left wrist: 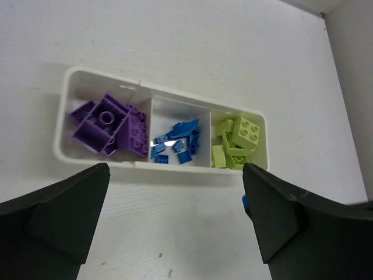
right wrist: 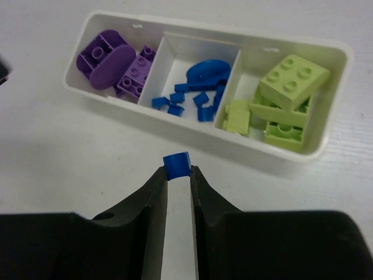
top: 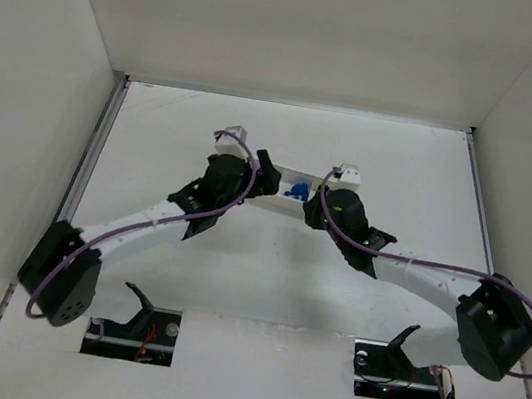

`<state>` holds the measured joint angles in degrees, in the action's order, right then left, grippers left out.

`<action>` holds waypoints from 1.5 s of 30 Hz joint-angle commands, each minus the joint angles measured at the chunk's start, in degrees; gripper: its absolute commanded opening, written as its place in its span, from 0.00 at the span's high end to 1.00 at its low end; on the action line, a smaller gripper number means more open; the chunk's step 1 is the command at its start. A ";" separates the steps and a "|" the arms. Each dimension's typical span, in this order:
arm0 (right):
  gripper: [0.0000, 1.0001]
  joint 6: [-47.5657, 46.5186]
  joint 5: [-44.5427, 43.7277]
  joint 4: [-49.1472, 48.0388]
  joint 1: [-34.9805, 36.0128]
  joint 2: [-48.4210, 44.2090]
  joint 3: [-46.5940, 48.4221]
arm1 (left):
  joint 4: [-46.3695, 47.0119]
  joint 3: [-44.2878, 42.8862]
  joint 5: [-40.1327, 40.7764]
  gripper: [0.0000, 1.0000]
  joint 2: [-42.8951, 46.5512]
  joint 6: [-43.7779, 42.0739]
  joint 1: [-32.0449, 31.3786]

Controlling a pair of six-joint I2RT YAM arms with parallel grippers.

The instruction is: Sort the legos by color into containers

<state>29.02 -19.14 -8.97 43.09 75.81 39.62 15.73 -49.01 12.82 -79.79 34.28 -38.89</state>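
Left arm (top: 141, 220) and right arm (top: 416, 274) converge over the table (top: 263, 280), blue legos (top: 296, 191) showing between them

Seen from above, the tray (top: 293, 176) lies mostly hidden under the two wrists. Only a strip of white rim and a patch of blue bricks (top: 295, 192) show between them; the other colours are covered, and both sets of fingers are too small to read there.

In the left wrist view the left fingers (left wrist: 58, 210) run off the bottom edge. A blue speck (left wrist: 245, 203) peeps from behind the right-hand one, too hidden to identify.

In the right wrist view the right fingers (right wrist: 148, 204) are cut off below. The blue brick (right wrist: 176, 164) is half buried between their tips. A dark shape (right wrist: 3, 67) at the left edge is cropped past telling. The lower yellow-green bricks (right wrist: 285, 131) lie partly under the top one.
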 commanded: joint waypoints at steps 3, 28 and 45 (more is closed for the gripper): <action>0.82 0.43 -0.55 -3.95 -0.07 8.63 9.85 | -0.43 12.60 5.81 0.00 15.42 -0.45 3.07; 0.06 1.21 -21.81 -0.44 1.51 -18.65 -7.17 | -16.07 30.03 3.09 0.00 35.67 5.00 12.93; 0.00 13.43 -25.25 25.22 -0.68 -35.90 -11.23 | -20.47 27.13 1.77 0.00 37.52 6.15 9.59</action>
<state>39.48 -43.22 11.44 43.57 41.85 28.29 -4.58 -19.20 15.11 -42.04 40.14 -28.12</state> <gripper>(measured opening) 0.999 0.997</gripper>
